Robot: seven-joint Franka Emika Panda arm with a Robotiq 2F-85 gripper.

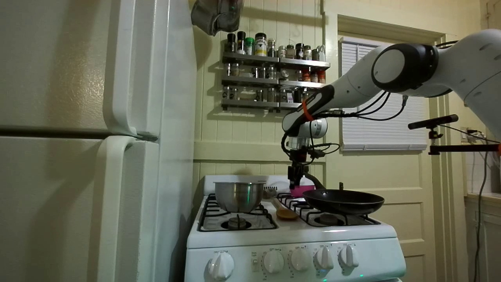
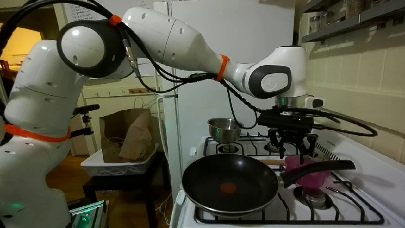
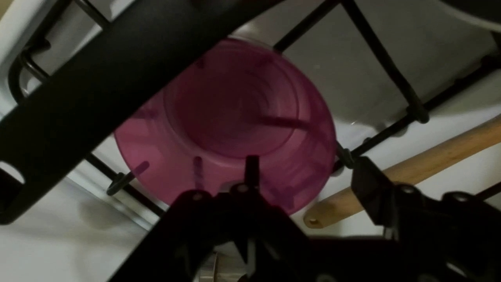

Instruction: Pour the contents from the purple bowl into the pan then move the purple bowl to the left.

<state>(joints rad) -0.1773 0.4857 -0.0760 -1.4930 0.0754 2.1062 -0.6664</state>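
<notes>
One pincer [image 2: 291,159], fingers [image 3: 368,188] spread apart, nothing gripped; in wrist view the rim of the purple bowl [image 3: 235,117] runs between them. Bowl upright on grate [image 3: 381,58], near pan [image 2: 208,177], partly under its handle [image 2: 316,167].

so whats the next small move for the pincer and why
Probably close the pincer on the rim of the translucent purple bowl: in the wrist view its jaws stand apart, one over the bowl, one outside. The frying pan's handle crosses the opposite edge there, so this side seems freer.
</notes>
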